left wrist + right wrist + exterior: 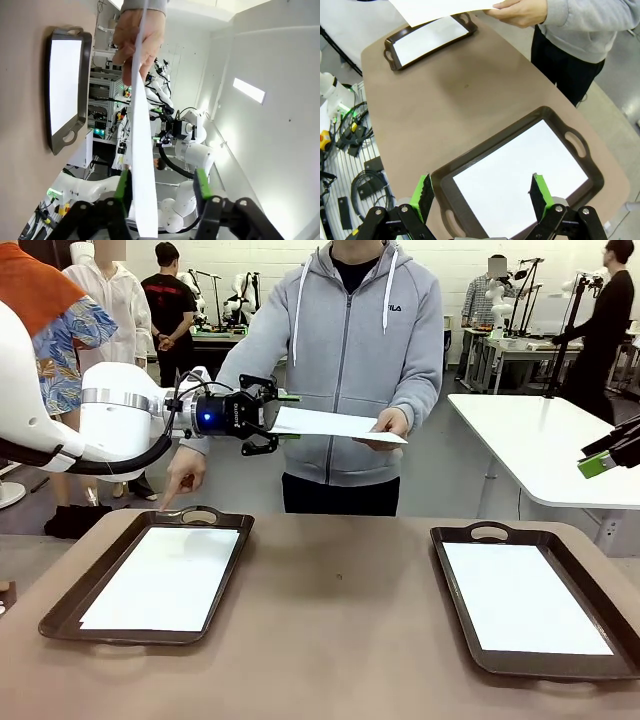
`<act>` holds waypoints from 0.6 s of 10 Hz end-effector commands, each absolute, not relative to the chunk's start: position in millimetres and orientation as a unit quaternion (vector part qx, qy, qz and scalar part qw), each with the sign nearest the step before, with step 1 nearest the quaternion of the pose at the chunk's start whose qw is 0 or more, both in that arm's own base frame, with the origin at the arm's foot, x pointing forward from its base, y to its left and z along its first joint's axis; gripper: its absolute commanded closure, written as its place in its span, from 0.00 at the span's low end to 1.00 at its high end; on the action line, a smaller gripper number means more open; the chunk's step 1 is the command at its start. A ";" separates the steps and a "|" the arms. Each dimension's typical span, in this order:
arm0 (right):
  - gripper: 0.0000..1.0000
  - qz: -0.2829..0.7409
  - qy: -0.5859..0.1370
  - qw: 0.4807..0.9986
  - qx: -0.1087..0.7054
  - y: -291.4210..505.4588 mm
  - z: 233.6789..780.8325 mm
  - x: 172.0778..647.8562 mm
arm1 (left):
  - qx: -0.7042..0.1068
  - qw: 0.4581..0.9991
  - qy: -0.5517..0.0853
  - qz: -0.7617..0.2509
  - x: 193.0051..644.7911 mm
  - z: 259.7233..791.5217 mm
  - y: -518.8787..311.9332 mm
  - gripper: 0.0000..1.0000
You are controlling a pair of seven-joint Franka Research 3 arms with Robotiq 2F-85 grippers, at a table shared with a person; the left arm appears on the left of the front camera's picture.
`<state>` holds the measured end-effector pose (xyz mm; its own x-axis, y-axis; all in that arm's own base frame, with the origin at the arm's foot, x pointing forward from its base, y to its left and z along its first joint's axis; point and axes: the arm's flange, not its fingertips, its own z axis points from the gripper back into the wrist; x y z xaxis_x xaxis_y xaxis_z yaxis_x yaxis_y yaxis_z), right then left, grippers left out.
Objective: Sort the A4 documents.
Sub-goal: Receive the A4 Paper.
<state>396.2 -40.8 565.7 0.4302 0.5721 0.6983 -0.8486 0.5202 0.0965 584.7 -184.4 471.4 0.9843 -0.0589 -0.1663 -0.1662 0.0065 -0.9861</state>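
Note:
A person at the far side holds out a white A4 document (330, 424) in one hand (390, 425). My left gripper (280, 423) has its jaws above and below the sheet's near edge. In the left wrist view the document (142, 165) runs edge-on between the fingers of the left gripper (161, 182), close to one green pad, with a gap to the other. My right gripper (481, 192) hangs open above the right tray (440, 180), which holds a document (520, 170). The right gripper (600, 458) shows at the far right edge.
Two dark brown trays lie on the brown table: the left tray (60, 615) and the right tray (455, 600), each holding white paper. The person's other hand (185, 475) points a finger down at the left tray's far handle. A white table (540, 440) stands behind on the right.

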 end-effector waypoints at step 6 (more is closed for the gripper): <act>0.00 0.435 -0.309 0.815 0.227 -40.7 565.2 395.8 | -0.693 0.717 0.068 0.025 584.4 471.6 -180.8 1.00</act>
<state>396.2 -40.8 565.7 0.4302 0.5721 0.6983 -0.8485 0.5202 0.0965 585.2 -181.8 470.8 0.9856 -0.0560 -0.1594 -0.1589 0.0128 -0.9872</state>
